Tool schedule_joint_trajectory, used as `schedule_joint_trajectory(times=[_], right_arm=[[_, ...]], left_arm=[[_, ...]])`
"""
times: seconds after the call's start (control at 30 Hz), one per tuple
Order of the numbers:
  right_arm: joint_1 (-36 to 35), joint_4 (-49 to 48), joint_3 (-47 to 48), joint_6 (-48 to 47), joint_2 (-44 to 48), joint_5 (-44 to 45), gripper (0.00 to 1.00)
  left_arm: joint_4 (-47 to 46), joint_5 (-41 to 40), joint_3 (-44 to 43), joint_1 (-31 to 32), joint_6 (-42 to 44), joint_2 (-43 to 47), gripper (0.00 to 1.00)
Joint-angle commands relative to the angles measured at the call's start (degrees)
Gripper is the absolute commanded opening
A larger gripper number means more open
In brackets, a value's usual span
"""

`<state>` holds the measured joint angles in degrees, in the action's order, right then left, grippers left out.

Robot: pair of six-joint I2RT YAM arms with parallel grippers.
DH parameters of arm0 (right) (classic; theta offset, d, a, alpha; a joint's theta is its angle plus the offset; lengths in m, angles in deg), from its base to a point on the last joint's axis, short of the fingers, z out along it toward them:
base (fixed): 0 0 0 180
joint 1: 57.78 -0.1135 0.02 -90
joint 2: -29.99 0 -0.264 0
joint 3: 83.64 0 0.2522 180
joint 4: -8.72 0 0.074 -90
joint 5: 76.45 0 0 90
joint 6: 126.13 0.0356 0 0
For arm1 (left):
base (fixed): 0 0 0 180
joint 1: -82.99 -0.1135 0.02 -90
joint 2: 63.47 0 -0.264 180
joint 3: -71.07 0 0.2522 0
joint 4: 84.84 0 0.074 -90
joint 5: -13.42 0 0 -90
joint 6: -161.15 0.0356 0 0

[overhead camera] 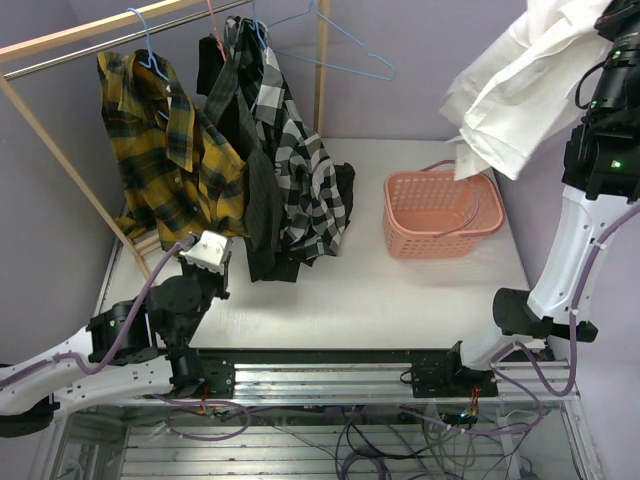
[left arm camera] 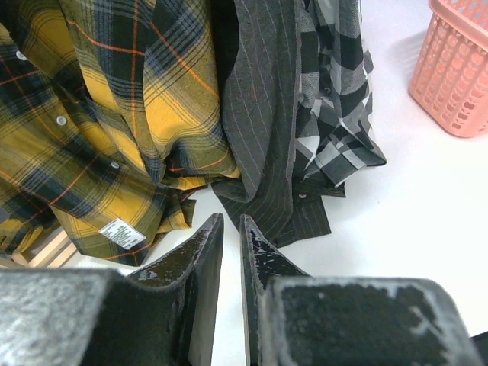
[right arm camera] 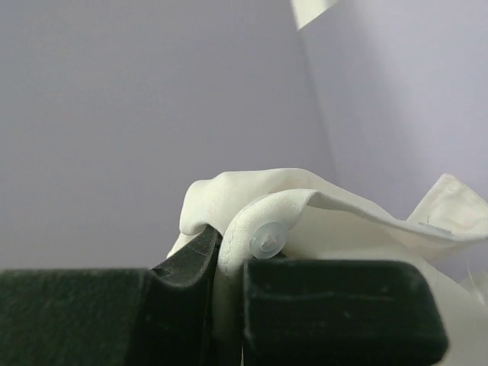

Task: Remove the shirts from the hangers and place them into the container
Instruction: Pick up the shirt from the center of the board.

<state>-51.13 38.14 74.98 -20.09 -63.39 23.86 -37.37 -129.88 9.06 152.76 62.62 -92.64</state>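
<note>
The left end effector [left arm camera: 231,223] sits near the white table [overhead camera: 350,290], its fingers narrowly apart and empty. Just beyond hang the yellow-and-black plaid shirt [overhead camera: 170,160], the dark charcoal pinstriped shirt [overhead camera: 255,195] and the black-and-white checked shirt [overhead camera: 300,170]. Their thin wire hangers [overhead camera: 150,48] are mostly hidden under the collars. The salmon-pink lattice plastic basket [overhead camera: 400,225] stands to the right. Above its far right corner, the right end effector [right arm camera: 229,248] is clamped on the plain white shirt [overhead camera: 510,90], whose top is cut off by the frame edge.

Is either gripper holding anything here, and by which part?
The right gripper pinches the white shirt by a fold of fabric beside a button. The left gripper holds nothing.
</note>
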Motion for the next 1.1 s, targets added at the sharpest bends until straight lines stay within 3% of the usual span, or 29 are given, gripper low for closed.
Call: schedule_joint_trajectory(times=[0.0,0.3,0.5,0.73,0.97,1.07], right_arm=[[0.1,-6.5,3.2,-9.1,2.7,9.0,0.00],[0.0,-6.9,-4.5,-13.8,5.2,11.8,0.00],[0.0,-2.5,-11.3,-10.6,5.6,3.9,0.00],[0.0,4.0,-10.8,-4.0,2.9,-10.0,0.00],[0.1,0.6,-23.6,-1.7,6.4,-8.8,0.00],[0.1,3.4,-20.1,0.4,4.9,-12.9,0.00]], left_arm=[[-1.5,0.8,-0.4,-0.3,1.3,-1.4,0.26],[-1.5,1.4,-0.3,-0.3,1.1,-1.7,0.26],[-0.9,1.4,-0.6,-0.3,0.5,-2.0,0.26],[-1.0,1.4,-0.5,-0.3,0.7,-1.9,0.26],[-1.3,1.9,-0.3,-0.3,0.9,-1.2,0.26],[-1.9,1.9,0.1,-0.3,1.6,-1.1,0.26]])
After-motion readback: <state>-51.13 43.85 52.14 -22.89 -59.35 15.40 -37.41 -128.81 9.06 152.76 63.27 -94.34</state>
